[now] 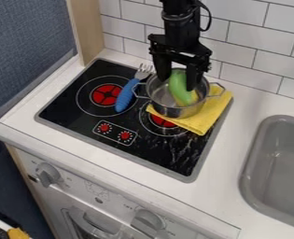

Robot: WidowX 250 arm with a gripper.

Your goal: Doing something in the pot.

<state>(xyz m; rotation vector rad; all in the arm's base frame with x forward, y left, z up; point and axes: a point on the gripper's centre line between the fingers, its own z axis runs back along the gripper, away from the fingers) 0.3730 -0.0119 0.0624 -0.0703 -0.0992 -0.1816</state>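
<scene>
Apparently, we have the gripper (178, 85) spread, straddling the green toy (179, 87) in the pot (171, 111) just below, probably to release it. Under that, a yellow cloth (202, 120) perhaps shields the stovetop (66, 109); farther out to the gripper's side lies the blue-handled fork (126, 95).

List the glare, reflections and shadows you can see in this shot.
Camera view: pale, broken streaks, probably reflections, on the glossy black cooktop just in front of the yellow cloth; light glints on the metal pot; the white wall tiles look fairly evenly lit, with no strong glare.
</scene>
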